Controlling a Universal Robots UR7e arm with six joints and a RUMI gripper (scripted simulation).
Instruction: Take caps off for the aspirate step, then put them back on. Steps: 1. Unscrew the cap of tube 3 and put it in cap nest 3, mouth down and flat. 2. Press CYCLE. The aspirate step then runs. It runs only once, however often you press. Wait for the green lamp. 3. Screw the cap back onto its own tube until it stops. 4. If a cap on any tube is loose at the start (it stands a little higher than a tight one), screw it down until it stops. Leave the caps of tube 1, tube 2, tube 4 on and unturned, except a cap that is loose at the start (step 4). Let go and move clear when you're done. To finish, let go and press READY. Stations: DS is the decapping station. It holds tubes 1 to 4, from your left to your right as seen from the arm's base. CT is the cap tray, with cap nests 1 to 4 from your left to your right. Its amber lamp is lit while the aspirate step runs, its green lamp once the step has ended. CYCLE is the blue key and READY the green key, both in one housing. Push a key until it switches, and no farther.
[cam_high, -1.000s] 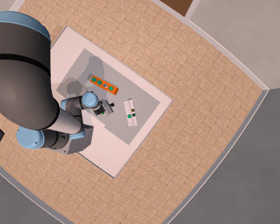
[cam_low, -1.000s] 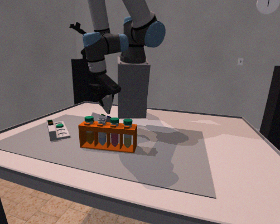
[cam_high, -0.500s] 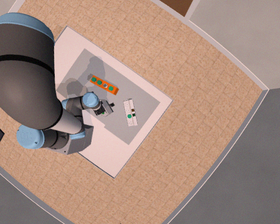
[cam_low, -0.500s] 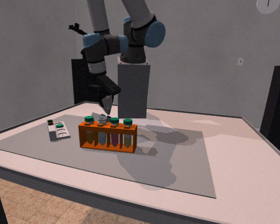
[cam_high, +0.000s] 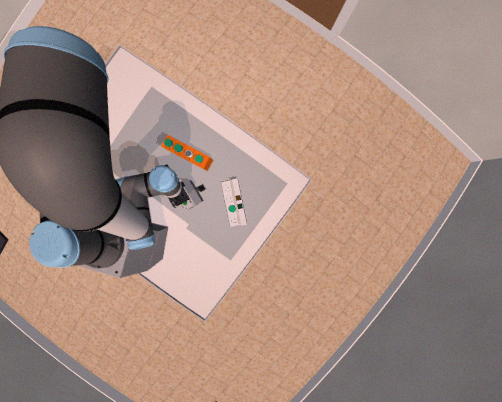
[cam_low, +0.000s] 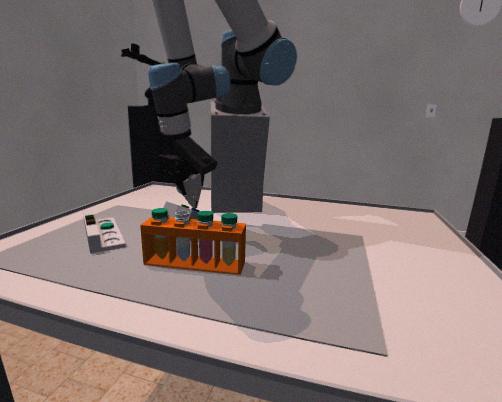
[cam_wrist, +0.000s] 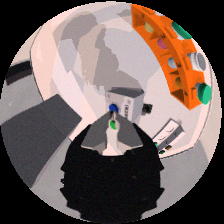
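Cap (cam_low: 106, 226) of tube 3: green, seated in a nest of the cap tray (cam_low: 104, 233), at 9 o'clock from the orange decapping station (cam_low: 193, 244) in the exterior view. Tube 3 (cam_low: 182, 215) stands uncapped in the rack between green-capped neighbours. The gripper (cam_wrist: 113, 121), jaws pressed together on nothing, points down at the key housing (cam_wrist: 128, 102); in the wrist view its tip lies at 6 o'clock from the blue key (cam_wrist: 113, 107), just beside it.
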